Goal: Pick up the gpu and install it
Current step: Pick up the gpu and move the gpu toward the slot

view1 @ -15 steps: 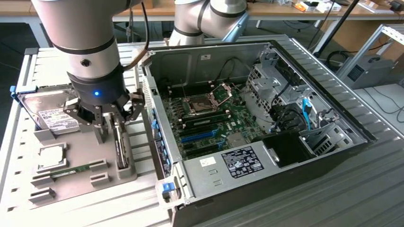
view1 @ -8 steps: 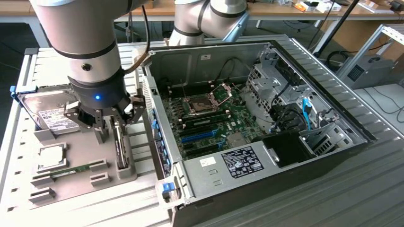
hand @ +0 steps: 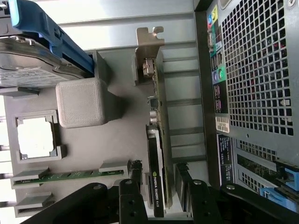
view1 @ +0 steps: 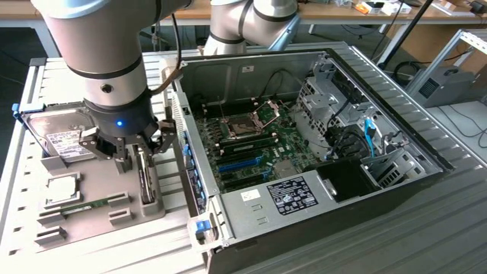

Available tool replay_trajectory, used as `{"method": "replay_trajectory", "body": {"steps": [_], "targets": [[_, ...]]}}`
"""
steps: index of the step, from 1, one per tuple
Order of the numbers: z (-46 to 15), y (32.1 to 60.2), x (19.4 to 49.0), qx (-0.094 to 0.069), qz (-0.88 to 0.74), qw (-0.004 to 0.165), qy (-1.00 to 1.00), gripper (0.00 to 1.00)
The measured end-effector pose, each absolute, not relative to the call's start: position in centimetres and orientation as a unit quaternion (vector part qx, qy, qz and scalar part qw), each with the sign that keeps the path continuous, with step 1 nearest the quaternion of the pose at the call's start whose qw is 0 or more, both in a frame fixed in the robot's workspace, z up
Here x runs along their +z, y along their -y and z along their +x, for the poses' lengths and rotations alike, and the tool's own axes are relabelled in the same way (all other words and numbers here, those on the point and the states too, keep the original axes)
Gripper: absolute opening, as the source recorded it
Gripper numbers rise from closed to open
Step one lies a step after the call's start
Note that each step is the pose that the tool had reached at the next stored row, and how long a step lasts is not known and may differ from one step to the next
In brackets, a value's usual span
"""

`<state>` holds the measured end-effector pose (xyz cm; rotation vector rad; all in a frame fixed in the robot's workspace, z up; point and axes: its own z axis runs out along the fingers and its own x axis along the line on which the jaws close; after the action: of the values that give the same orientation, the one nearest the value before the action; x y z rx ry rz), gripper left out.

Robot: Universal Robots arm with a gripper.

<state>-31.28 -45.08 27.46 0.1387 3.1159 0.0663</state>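
The gpu (view1: 146,181) stands on its edge in a slot of the grey holder tray (view1: 102,174), beside the open computer case (view1: 396,142). In the wrist view the gpu (hand: 158,135) is a thin dark card with a black face, and its silvery bracket (hand: 150,39) is at the end far from the gripper. My gripper (view1: 141,155) is lowered over the card's near end. It stands open (hand: 159,179), with one black finger (hand: 135,171) on each side of the card. A small gap shows on both sides.
On the tray lie a hard drive (view1: 63,141) with a white label, a processor chip (view1: 61,188) and a green memory stick (view1: 88,205). A grey block (hand: 81,102) rises near the card. Inside the case, the motherboard (view1: 285,140) has blue slots (view1: 239,164).
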Motion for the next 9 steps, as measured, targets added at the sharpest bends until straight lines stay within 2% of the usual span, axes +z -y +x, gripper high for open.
{"method": "replay_trajectory", "body": {"steps": [9], "targets": [[-31.2,45.3,25.9,0.021,0.044,0.011,-0.999,0.42]]}}
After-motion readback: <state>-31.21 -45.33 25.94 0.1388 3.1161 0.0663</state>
